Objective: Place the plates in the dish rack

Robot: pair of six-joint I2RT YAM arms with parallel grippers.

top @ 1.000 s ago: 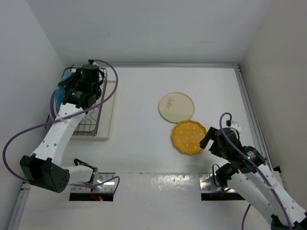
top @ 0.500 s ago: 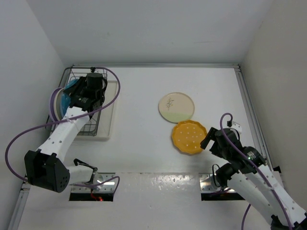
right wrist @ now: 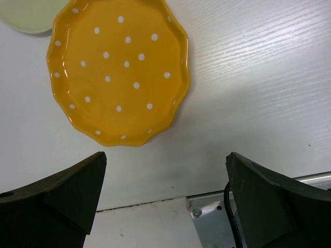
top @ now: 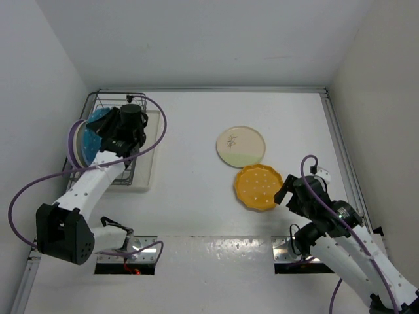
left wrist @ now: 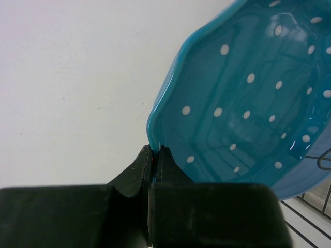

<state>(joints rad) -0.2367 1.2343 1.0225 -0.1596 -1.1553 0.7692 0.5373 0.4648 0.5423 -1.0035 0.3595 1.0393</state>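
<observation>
Overhead camera and close right wrist camera share the orange plate [right wrist: 119, 72].

Orange-yellow dotted plate [right wrist: 119, 72] flat on the white table [right wrist: 248, 67] — right gripper [right wrist: 165, 160] spread wide.
The plate's scalloped rim lies just beyond the gap between the two dark fingers [right wrist: 62, 191]; a sliver of pale green plate [right wrist: 31, 13] shows just beside it in the top corner — a metal rail [right wrist: 207, 209] runs along the table's near edge.

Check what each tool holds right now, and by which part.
Left tool grips the scalloped teal plate by its rim. Right tool is open, holding nothing; the orange-yellow plate lies free ahead of it.
</observation>
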